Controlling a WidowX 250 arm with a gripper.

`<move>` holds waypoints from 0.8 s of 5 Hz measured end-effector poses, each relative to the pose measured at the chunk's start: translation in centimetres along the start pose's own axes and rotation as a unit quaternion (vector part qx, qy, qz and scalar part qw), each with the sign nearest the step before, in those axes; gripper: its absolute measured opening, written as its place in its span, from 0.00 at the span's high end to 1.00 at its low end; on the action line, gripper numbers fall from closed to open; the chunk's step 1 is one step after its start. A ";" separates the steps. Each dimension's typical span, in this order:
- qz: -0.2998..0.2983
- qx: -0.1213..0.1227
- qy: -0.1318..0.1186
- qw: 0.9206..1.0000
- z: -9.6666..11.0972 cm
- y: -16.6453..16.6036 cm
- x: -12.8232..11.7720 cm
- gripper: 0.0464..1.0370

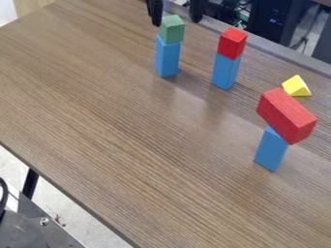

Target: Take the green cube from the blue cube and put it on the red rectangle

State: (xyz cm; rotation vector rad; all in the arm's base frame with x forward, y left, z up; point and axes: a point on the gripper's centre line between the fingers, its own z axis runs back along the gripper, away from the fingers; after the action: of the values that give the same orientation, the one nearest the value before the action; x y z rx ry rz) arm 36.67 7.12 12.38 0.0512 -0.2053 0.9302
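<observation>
Your gripper is spread wide at the frame's top edge. In the picture, the green cube, atop its upright blue block, lies just below that gap, so you'd likely need to lower almost straight over it.

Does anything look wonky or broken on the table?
Nothing looks spilled or broken. The oddest thing is the long red rectangular block at the right: it's bigger than the top of the narrow blue upright block holding it up, so it sticks out past it and looks top-heavy.
</observation>
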 end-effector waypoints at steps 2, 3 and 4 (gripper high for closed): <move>0.005 0.003 0.002 1.000 -0.9 -0.3 0.2 0.04; 0.007 0.008 0.006 1.000 -1.6 -0.3 0.4 0.04; 0.013 0.006 0.003 1.000 -1.5 -0.4 0.9 0.04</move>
State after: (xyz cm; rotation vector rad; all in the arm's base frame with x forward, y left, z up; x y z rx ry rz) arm 37.76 7.79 11.10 0.0566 -0.1962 0.9581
